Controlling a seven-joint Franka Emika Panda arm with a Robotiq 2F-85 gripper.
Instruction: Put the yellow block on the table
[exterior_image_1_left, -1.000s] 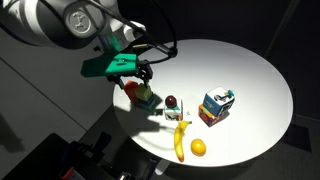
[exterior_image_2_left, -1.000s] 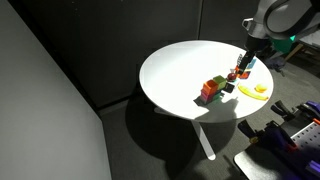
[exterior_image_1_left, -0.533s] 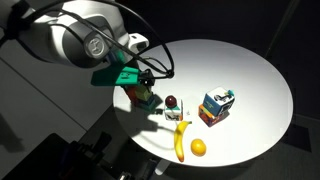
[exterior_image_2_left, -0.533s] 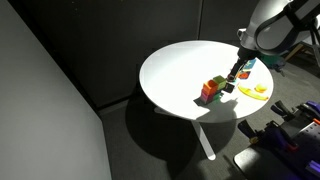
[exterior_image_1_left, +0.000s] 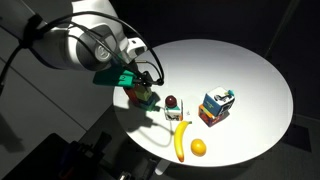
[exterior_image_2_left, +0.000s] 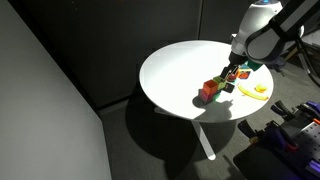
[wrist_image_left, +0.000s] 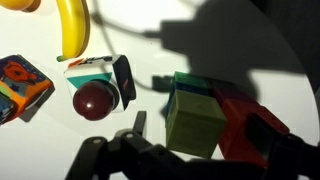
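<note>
In the wrist view the pale yellow-green block (wrist_image_left: 193, 125) sits on a darker green and blue block (wrist_image_left: 192, 84), with a red block (wrist_image_left: 238, 118) touching its right side. My gripper (wrist_image_left: 200, 122) is open above the yellow and red blocks, not closed on them. In both exterior views the gripper (exterior_image_1_left: 140, 85) (exterior_image_2_left: 232, 74) hangs over the block cluster (exterior_image_1_left: 143, 97) (exterior_image_2_left: 212, 89) near the edge of the round white table (exterior_image_1_left: 240, 70) (exterior_image_2_left: 175, 70). There the yellow block is small but can be made out.
A banana (wrist_image_left: 70, 30) (exterior_image_1_left: 181, 140), an orange (exterior_image_1_left: 198, 147), a dark red round fruit (wrist_image_left: 92, 100) (exterior_image_1_left: 171, 102) with a small black piece (wrist_image_left: 124, 80), and a colourful box (wrist_image_left: 22, 85) (exterior_image_1_left: 216, 105) lie near the blocks. The table edge is close by.
The arm has come down and in over the block cluster; the gripper now is still above the blocks. The objects on the table have not moved.
</note>
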